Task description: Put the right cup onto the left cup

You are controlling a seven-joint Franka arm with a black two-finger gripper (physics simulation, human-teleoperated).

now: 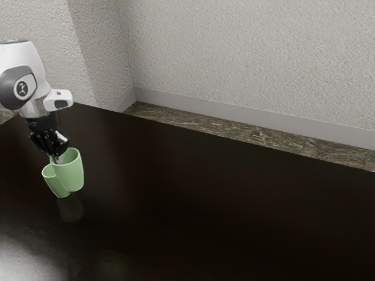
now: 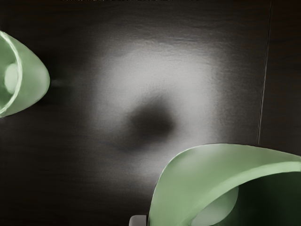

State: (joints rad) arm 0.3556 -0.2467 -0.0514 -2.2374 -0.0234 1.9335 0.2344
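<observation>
Black two-finger jaws pinching wall of smooth pale-green tapered cup, clear above glossy dark bench. Matching green cup stands apart. Probably light, stiff, slick, maybe brittle: best hold, rim wall, gentle squeeze.

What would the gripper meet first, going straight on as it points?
The gripper would likely bring its held green cup against the dark tabletop; the other cup looks off-line, though depth is unclear.
</observation>
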